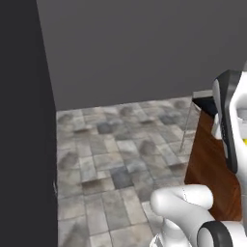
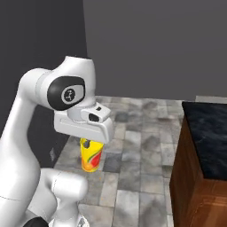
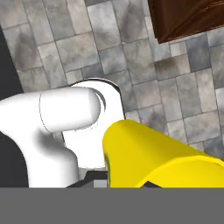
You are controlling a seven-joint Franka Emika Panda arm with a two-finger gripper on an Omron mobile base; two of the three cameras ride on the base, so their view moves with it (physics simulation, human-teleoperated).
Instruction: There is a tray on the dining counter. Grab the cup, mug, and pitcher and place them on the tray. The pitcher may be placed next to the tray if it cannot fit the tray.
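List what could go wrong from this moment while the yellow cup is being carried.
1. The hand grips the cup only near its top, high over the tiled floor; a slip would drop it.
2. The dining counter lies off to the side, and its wooden side rises from the floor, so a low swing might knock the hanging cup against its edge.
3. No tray is in sight yet, so placement cannot be judged.

a bright yellow cup (image 2: 91,156) with a red-orange and green mark on its side. the dining counter (image 2: 204,150) has a black marbled top over reddish-brown wood sides. the floor (image 1: 116,159) is mottled grey stone tile, and the wall (image 2: 155,44) behind is plain dark grey.
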